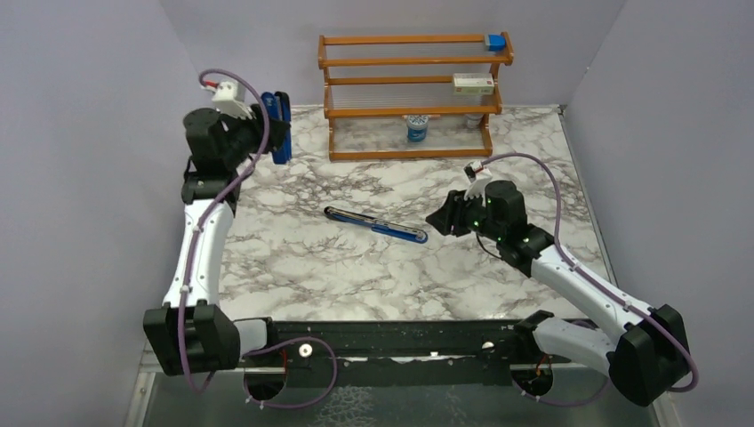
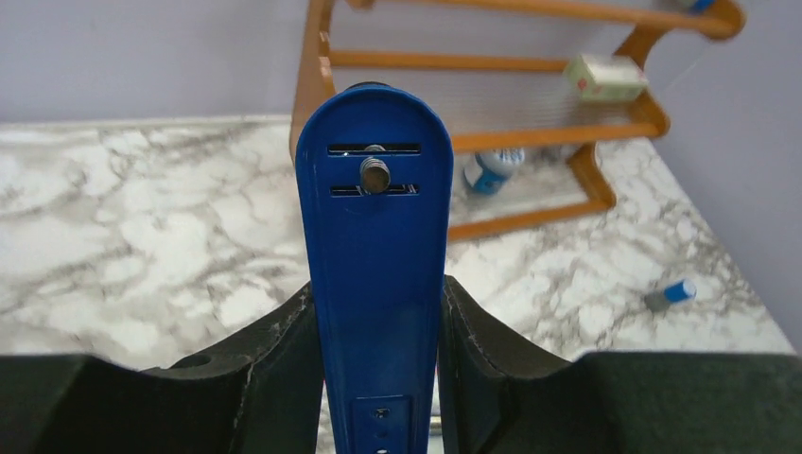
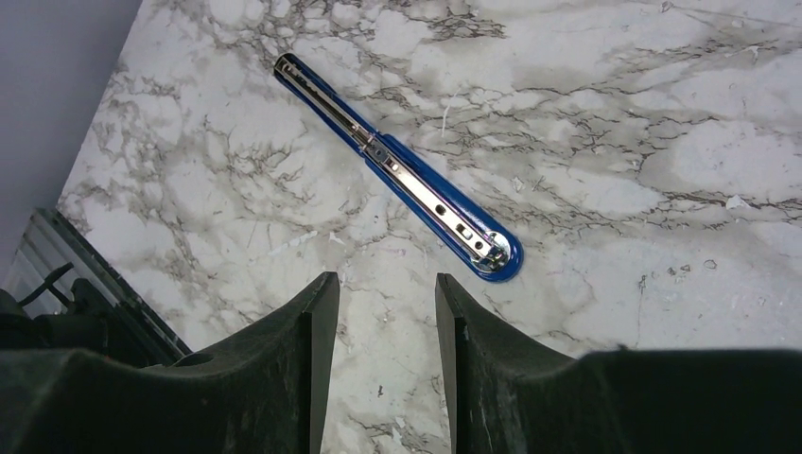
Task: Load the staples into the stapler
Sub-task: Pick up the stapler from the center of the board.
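Left end effector (image 2: pixel 376 284): I've got it raised over the far-left corner of the bench (image 1: pixel 293 267), jaws clamped on a blue cover piece (image 2: pixel 376 236). The piece stands upright between the pads, its slotted, riveted face to the wrist camera.
Cover piece, my read: it looks like part of the stapler, but I can't confirm that from here.
Stapler (image 3: pixel 416 184): it lies flat and diagonal mid-bench, well apart from the left arm. The metal channel faces up, the black end points far-left and the rounded blue end near-right.
Right end effector (image 3: pixel 388 284): jaws moderately apart with nothing between them. It hovers just beside the stapler's rounded end, not touching it.
Rack (image 1: pixel 333 89): at the back of the bench, with a small green-and-white box (image 1: pixel 473 84) on its middle shelf.
Staples: I can't pick any out. A few pale slivers on the marble could be veining.
Step in hand, as I judge it: get a strip into that open channel, and no strip is in either end effector yet.
Doing it well: I'd find the strip first, pinch it by its long sides and line it up with the channel. Then lower it legs-down and slide it in without nudging the stapler, which lies loose.
Watch-out: the marble looks slick, so a sideways touch could spin the stapler.
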Robot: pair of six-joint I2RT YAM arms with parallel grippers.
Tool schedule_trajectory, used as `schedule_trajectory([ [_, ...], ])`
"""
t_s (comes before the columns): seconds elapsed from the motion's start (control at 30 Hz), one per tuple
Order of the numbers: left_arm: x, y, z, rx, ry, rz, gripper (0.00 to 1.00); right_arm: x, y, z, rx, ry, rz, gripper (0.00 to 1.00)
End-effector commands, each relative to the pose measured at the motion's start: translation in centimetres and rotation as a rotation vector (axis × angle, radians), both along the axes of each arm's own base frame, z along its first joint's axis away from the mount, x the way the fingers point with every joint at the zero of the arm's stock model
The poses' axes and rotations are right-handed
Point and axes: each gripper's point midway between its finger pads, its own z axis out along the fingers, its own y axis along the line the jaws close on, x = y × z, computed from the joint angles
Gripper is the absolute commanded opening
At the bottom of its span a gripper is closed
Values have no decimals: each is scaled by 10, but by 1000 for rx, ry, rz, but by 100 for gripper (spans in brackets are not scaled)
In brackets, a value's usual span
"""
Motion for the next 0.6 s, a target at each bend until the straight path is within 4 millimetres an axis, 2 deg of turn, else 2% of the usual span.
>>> schedule_trajectory([
  [0.0,-44,-38,9,128,-119,26,0,1,-4,2,-2,-6,-31,46],
  [0.13,-90,-65,-18,202,-163,-53,0,3,-3,5,7,-17,-34,46],
  [0.23,-117,-79,-36,239,-190,-137,0,4,-3,4,9,-16,-35,46],
  [0.37,-154,-111,-58,321,-277,-382,0,3,-2,6,23,-7,-37,46],
  [0.43,-164,-118,-65,352,-317,-430,0,2,1,14,55,-2,-38,48],
  [0.57,-158,-120,-84,442,-328,-413,0,4,9,40,195,63,-99,48],
])
